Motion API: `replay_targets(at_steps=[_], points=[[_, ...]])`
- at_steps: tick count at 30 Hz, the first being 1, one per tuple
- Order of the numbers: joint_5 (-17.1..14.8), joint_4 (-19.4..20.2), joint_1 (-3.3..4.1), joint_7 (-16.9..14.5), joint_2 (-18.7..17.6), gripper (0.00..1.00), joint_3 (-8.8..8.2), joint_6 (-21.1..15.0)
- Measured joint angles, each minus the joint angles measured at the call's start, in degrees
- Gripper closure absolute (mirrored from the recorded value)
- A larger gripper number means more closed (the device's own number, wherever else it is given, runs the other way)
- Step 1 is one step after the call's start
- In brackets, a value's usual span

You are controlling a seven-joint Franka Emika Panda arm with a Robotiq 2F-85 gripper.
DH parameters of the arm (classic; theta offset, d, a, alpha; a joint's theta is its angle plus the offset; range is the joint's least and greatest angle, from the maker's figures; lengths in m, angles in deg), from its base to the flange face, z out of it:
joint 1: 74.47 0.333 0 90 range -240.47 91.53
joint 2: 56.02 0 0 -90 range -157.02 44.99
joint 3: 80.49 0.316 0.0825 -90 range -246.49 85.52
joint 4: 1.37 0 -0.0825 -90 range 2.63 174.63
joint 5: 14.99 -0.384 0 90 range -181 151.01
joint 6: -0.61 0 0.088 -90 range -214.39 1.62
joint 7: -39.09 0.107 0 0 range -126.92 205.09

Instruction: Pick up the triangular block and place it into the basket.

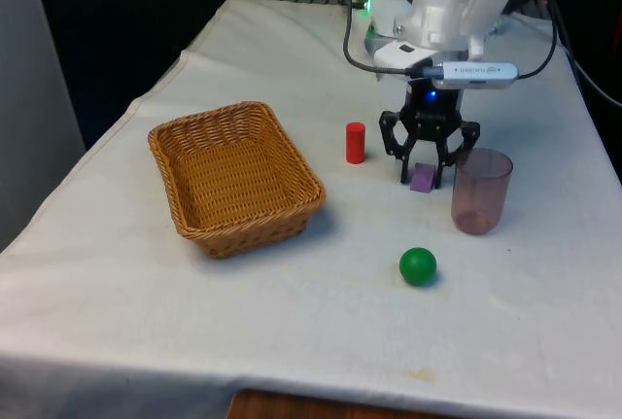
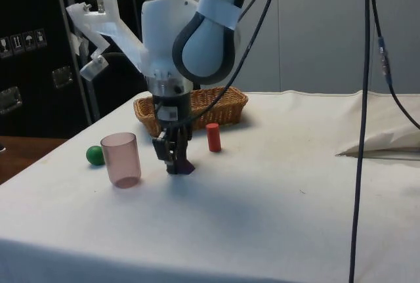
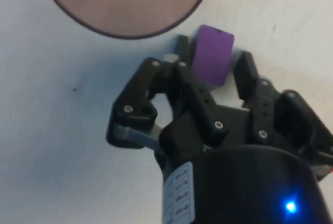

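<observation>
On the white-clothed table point(image 1: 146, 322) I count five loose things, one of each. Closest to the near edge lies a single green ball point(image 1: 418, 265), a little toward the front view's right of the middle. Beyond it stands one translucent pinkish cup point(image 1: 480, 191), upright and open at the top, nearer the table's right edge in the front view. Just beside the cup, on the cloth, sits the one purple triangular block point(image 1: 423, 178). The black gripper point(image 1: 429, 181) stands down over it with a finger on each side; in the wrist view the fingers point(image 3: 183, 52) are narrowly spread about the block, and I cannot tell whether they press on it yet. The block appears to rest on the cloth. One wicker basket point(image 1: 194, 137) sits well apart toward the table's left edge in the front view, with nothing in it. A little farther back, between basket and gripper, stands one short red cylinder point(image 1: 356, 142), upright.
</observation>
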Motion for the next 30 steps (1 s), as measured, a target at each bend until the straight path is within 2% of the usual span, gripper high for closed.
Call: replay_targets(at_steps=[3,4,11,19,30], points=[[0.0,0.0,0.0,0.0,0.0,0.66,0.0,-0.06],[0.0,0.0,0.0,0.0,0.0,0.67,0.0,-0.06],[0.0,-0.11,0.0,0.0,0.0,0.66,0.0,-0.06],[0.46,0.4,0.17,0.0,3.78,0.66,-0.17,1.95],[1.66,0.4,0.17,0.0,7.16,0.66,-0.92,3.95]])
